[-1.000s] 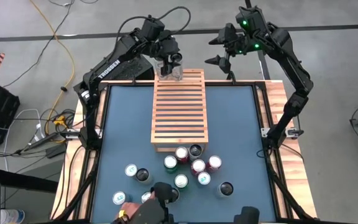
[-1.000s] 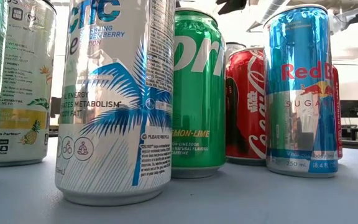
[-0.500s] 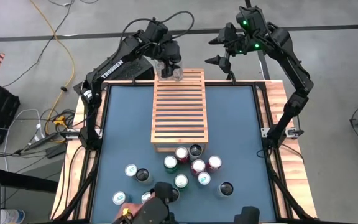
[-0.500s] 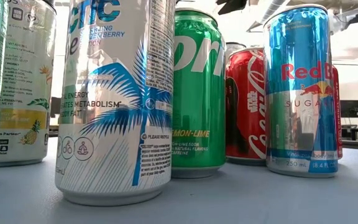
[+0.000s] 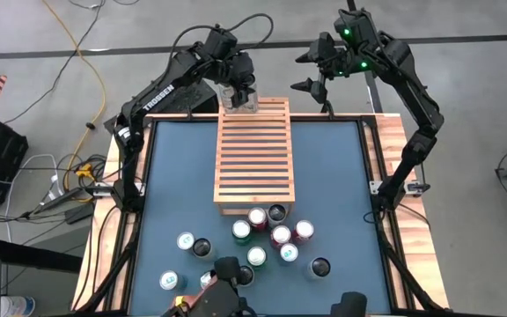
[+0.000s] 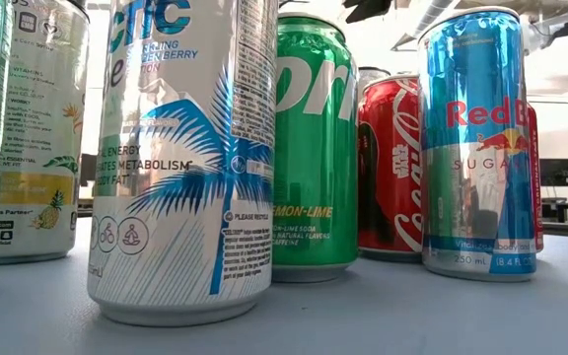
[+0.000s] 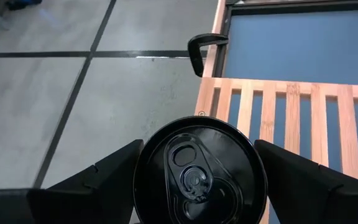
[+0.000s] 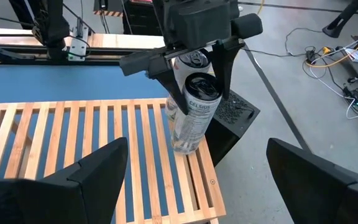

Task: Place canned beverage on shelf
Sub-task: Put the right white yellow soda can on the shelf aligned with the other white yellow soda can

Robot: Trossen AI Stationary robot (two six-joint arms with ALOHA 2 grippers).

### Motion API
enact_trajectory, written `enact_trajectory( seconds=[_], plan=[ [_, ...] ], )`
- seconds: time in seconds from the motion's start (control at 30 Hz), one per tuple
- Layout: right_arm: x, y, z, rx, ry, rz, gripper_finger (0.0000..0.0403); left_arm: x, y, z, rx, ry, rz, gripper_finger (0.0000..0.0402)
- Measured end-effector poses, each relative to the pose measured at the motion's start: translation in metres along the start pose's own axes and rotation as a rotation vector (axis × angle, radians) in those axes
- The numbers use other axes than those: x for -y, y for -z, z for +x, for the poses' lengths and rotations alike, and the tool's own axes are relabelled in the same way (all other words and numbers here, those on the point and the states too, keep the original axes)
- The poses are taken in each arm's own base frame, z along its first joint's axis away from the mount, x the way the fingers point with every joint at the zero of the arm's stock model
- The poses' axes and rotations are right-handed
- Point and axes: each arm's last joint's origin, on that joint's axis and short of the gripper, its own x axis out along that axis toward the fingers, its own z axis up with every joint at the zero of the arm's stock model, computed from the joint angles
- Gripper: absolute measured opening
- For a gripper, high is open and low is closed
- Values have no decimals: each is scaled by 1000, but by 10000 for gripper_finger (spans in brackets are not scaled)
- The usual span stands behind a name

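1. One Celsius can [image 8: 194, 121], the item in hand. It is a slim aluminium cylinder with a pale printed wall and a black lid with a pull tab. It stands upright on the far left corner of the shelf, close to two of its edges.
2. Left end effector [image 5: 240, 88], above that corner. Its dark fingers lie against opposite sides of the can, so it looks to be grasping the can rather than released.
3. Right end effector [image 5: 311, 72], released with its fingers spread wide. It waits beyond the far right of the counter, well apart from the can.
4. Shelf [image 5: 253, 158], a light-brown wooden rack. Its smooth parallel slats have open gaps that show the blue counter [image 5: 333, 194] beneath.
5. Handling note (judgement). The can's base should sit flat across several slats before the fingers part. A rim caught in a gap would tilt it, and the corner leaves little margin. The fingers should open evenly and lift straight up, since thin, slick metal tips easily if brushed.
6. Remaining stock: about ten cans [image 5: 271, 236] grouped on the counter just beyond the shelf's near end. They include a green Sprite can [image 6: 314, 148], a red Coca-Cola can [image 6: 390, 168] and a blue-and-silver Red Bull can [image 6: 476, 148]. All are glossy and upright.
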Motion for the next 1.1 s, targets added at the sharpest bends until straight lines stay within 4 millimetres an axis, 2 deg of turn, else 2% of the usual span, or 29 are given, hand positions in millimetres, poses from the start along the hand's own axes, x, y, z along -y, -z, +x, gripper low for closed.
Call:
enact_trajectory(
  seconds=[0.4, 0.7, 0.87, 1.1],
  plan=[
    [0, 0, 0, 0, 0, 0, 368, 18, -12, 3, -4, -75, 7, 280],
    [6, 3, -1, -4, 18, 11, 368, 17, -12, 3, -23, -135, -55, 280],
    [24, 14, 11, -56, 40, 57, 368, 20, -14, 3, -12, -129, -85, 280],
    [46, 32, 38, -133, 41, 136, 368, 23, -17, 3, -7, -154, -112, 280]
  ],
)
